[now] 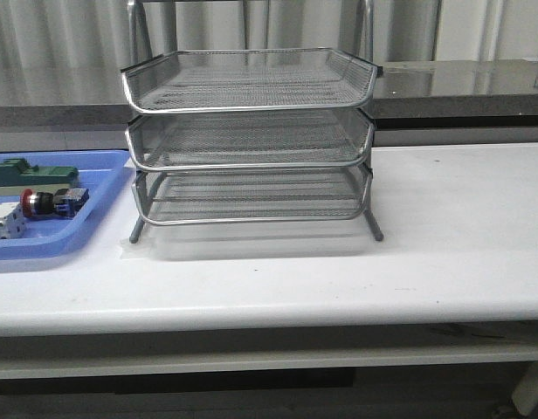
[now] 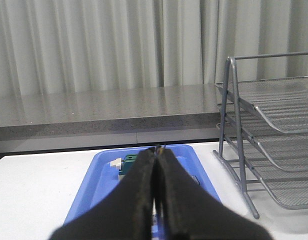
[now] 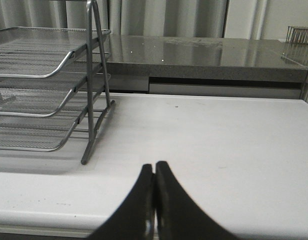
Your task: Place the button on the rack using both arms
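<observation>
Button (image 1: 51,202) lies lengthwise along the tabletop's (image 1: 444,262) left edge, in a blue tray (image 1: 103,188) beyond the clenched left pincer (image 2: 155,200); right pincer (image 3: 154,200) clenched, farther; rack (image 1: 251,140) centred.

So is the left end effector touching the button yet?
Apart. The front view shows the button lying in the blue tray, no end effector near it.

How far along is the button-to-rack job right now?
Nothing looks done: the button lies in the blue tray, and the rack shows nothing on its tiers. Nothing is in hand; the left gripper and right gripper are shut, empty. Pickup and placement remain.
</observation>
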